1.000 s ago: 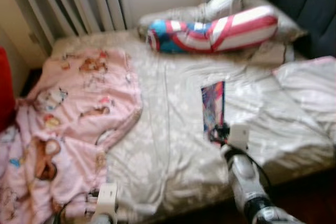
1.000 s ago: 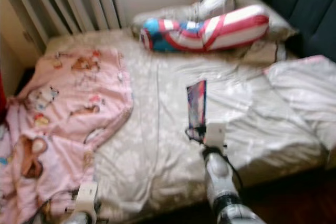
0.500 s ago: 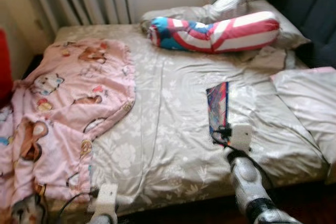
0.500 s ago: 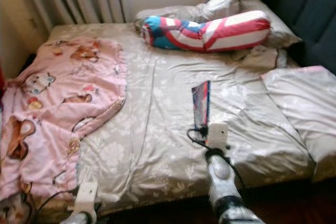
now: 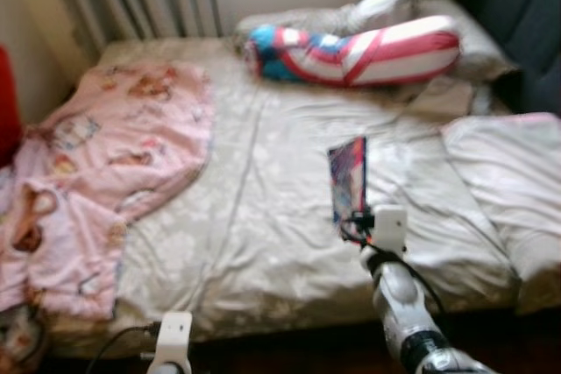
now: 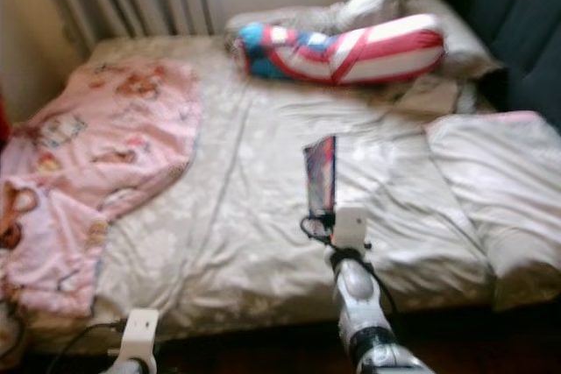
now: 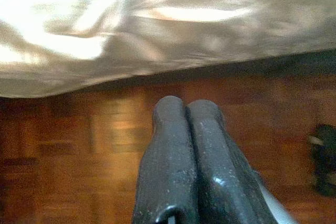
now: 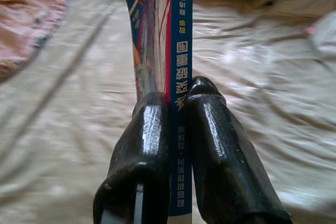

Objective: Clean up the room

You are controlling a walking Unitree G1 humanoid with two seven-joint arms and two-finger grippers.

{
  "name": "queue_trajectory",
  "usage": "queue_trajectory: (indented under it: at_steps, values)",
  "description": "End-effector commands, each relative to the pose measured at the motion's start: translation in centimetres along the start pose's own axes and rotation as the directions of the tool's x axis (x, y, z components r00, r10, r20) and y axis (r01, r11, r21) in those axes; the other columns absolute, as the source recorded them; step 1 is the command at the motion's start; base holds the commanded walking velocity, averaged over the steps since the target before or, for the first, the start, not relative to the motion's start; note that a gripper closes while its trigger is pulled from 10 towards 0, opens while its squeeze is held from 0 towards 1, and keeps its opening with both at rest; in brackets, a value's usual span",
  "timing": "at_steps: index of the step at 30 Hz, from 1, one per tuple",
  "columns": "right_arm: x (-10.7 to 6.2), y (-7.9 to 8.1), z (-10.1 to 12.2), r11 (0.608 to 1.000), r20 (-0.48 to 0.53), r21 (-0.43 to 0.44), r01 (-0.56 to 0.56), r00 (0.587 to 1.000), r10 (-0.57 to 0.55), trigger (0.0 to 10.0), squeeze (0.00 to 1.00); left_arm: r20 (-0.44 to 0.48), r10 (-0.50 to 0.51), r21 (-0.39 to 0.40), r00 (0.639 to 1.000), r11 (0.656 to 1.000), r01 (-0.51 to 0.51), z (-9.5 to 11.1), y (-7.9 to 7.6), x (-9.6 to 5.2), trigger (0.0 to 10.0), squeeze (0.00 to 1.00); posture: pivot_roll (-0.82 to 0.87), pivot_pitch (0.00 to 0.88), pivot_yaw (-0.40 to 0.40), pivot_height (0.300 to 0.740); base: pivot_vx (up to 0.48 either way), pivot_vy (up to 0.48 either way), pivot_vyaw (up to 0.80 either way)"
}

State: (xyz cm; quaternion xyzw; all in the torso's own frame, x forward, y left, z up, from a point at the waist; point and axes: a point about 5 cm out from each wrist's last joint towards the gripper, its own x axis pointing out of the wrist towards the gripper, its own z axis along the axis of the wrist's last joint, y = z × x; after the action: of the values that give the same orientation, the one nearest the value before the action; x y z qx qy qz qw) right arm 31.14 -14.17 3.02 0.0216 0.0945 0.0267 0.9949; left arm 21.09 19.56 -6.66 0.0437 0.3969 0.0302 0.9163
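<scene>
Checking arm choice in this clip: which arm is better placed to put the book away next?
Probably the right. Its gripper is clamped on the book, held upright above the bed. The left gripper hangs shut and empty, low over the wooden floor.

white chinese characters down the blue spine of the book (image 8: 181, 72), too blurred to read

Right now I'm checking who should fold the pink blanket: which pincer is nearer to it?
Left. The left pincer hangs low at the bed's foot, below the pink blanket; the right pincer grips a book over mid-bed, farther away.
</scene>
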Motion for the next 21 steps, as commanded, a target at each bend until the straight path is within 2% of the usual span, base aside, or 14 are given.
queue_trajectory:
  at_steps: [1,21]
  values:
    - [0.47,-0.13,1.19,1.000,0.053,0.007,0.008,0.999,-0.009,10.0,0.00,-0.046,-0.003,0.003,0.999,1.000,0.003,-1.36,0.04,-0.31,10.0,0.00,-0.05,0.046,-0.011,0.740,0.000,-0.334,0.00]
    - [0.44,-0.12,1.07,1.000,0.046,-0.001,0.003,0.999,-0.003,10.0,0.00,-0.056,-0.012,0.000,0.998,1.000,0.012,-1.63,-0.17,-0.37,10.0,0.00,-0.06,0.014,-0.014,0.740,0.000,-0.322,0.00]
